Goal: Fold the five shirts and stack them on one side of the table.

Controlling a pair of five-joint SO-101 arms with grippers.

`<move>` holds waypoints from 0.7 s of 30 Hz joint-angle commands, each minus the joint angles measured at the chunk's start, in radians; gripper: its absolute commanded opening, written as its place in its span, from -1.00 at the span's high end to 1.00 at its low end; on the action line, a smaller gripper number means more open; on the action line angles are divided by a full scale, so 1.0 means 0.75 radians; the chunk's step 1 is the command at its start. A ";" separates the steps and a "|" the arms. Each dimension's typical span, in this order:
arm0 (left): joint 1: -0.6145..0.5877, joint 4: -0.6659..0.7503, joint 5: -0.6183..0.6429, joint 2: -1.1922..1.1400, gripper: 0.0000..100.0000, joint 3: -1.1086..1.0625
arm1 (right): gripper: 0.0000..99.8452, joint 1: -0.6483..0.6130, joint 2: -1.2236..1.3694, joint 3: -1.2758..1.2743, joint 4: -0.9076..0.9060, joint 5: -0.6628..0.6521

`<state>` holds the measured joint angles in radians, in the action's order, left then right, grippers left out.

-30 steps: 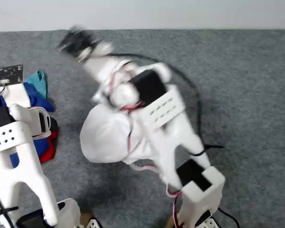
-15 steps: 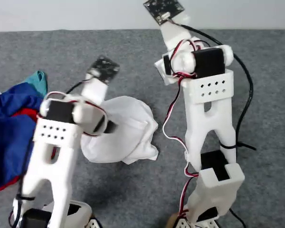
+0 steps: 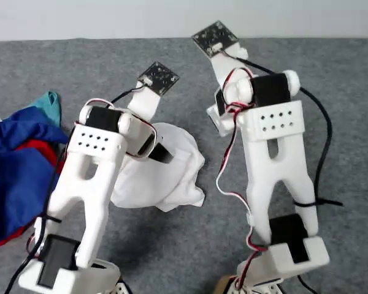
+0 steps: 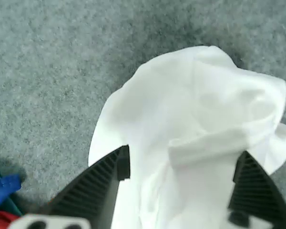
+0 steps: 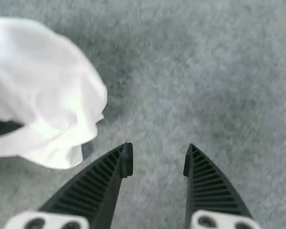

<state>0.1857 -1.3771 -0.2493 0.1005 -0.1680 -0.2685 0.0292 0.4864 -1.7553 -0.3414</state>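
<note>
The left pincer (image 4: pixel 181 157) and right pincer (image 5: pixel 157 152) are open and empty; grabbing the lumpy white shirt (image 4: pixel 195 105) mid-heap could bunch it.

Soft matt cloth shirt (image 4: pixel 190 119) on rough grey carpet-like table (image 3: pixel 349 73)

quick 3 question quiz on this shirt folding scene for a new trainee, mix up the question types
1. True or false: the white shirt lies neatly folded.
2. Which jaws stand open over the white shirt? A: left jaws. B: right jaws. C: neither.
3. Short answer: what colour is the shirt on top of the pile of shirts at the table's edge?

Key: 1 false, it is crumpled. 2 A. 3 blue.
</note>
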 commanded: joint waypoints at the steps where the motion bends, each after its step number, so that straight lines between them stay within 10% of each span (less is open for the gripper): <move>1: 0.004 0.020 -0.014 -0.018 0.33 0.046 | 0.62 0.024 -0.138 -0.065 -0.050 0.010; 21: 0.041 -0.282 -0.010 0.286 0.99 0.226 | 0.63 0.247 -0.220 -0.196 -0.054 0.012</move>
<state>0.2179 -1.5382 -0.2493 0.2018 -0.0621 -0.1151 -0.0875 0.3345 -1.7553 -0.3414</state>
